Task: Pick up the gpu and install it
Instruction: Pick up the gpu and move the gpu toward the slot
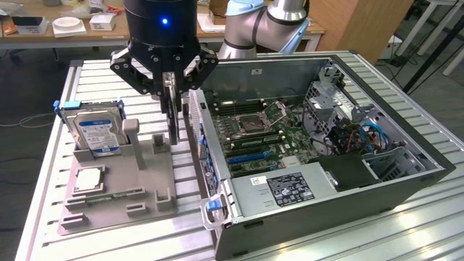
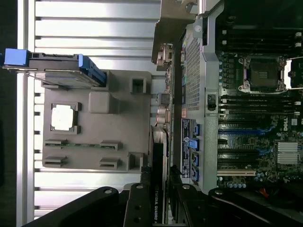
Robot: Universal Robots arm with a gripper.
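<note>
Tool (image 1: 170,89) noted clamped on the upper edge of the gpu (image 1: 174,122), jaws partly closed with the card pinched between them. Gpu held upright, edge-on, over the grey fixture (image 1: 108,212) on the bench (image 1: 43,163), just beside the open case (image 1: 326,179). Its lower edge is clear of the fixture slot. Hard drive (image 1: 98,133) stands in the fixture, toward the exterior view's left. Card judged light, thin and stiff, but fragile at its components and edge connector. Hold judged best taken on the top edge near mid-length, flat faces pinched, connector left free.
</note>
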